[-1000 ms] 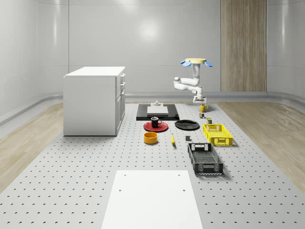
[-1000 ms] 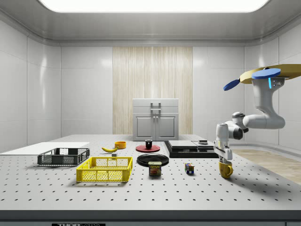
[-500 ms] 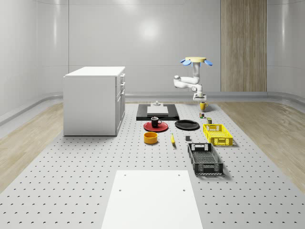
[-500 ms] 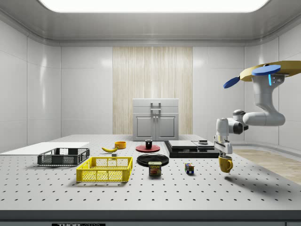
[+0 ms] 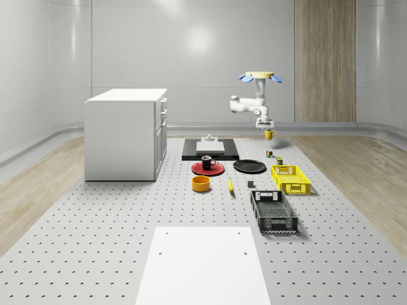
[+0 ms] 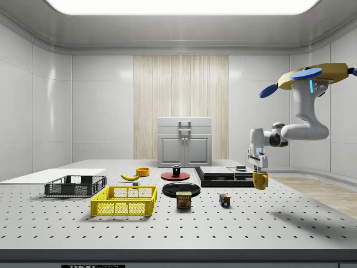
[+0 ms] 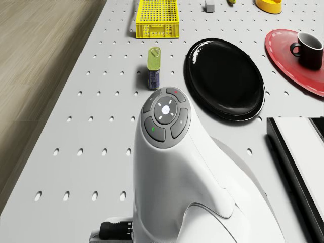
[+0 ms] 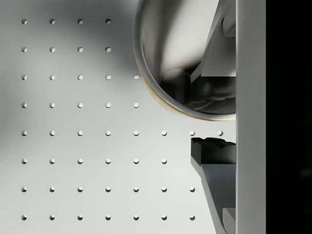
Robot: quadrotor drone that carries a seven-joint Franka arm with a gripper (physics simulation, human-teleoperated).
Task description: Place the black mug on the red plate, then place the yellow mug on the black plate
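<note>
A: What does the whole-scene view give?
B: The drone (image 5: 257, 77) hovers above the far part of the perforated table (image 5: 95, 241), arm bent down, and the yellow mug (image 5: 269, 134) hangs from the gripper (image 5: 268, 129) in the air. The black mug (image 5: 207, 162) stands on the red plate (image 5: 208, 168); the black plate (image 5: 249, 166) beside it is bare. The yellow crate (image 5: 290, 178) and black crate (image 5: 273, 211) look empty, and I cannot tell what is in the orange bowl (image 5: 201, 183).

A: And the side view?
B: The gripper (image 6: 259, 172) holds the yellow mug (image 6: 260, 180) clear of the tabletop, near the black slab (image 6: 226, 176). The yellow crate (image 6: 125, 201) and the black crate (image 6: 76, 186) show nothing inside. A tin (image 6: 183, 200) stands in front of the black plate (image 6: 181, 189).

A: The drone view?
B: The black plate (image 7: 225, 79) is bare; the black mug (image 7: 308, 48) sits on the red plate (image 7: 286, 55). The tin (image 7: 154, 68) is just beside the black plate.

A: The wrist view?
B: The fingers (image 8: 212, 152) are clamped on the wall of the yellow mug (image 8: 170, 58), one inside, one outside. The mug's hollow is empty.
</note>
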